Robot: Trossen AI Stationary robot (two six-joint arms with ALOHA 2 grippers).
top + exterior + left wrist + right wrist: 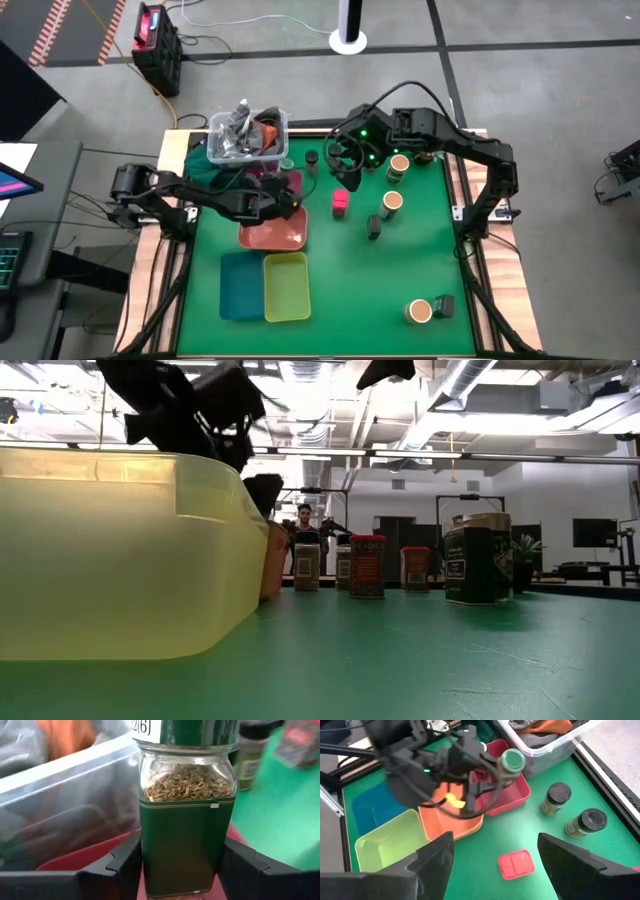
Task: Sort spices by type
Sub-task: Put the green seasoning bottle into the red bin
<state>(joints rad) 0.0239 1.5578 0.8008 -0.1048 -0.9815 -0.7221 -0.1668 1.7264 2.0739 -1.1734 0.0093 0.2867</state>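
Green felt covers the tabletop point(400, 300), with trays at its left side. My left hand point(182, 870) pinches a green-lidded jar point(186, 820) of dried herbs, upright, above the magenta tray point(512, 795) beside the clear bin point(60, 795). I'd lower it straight down, keep it vertical, and let go only once its base sits flat, clear of the tray wall. My right hand point(495, 865) hovers spread over the middle, above a pink box point(516, 864); two dark-lidded jars point(570, 812) lie nearby.

High view overhead; low view table-level; both show yellow tray point(286, 286)
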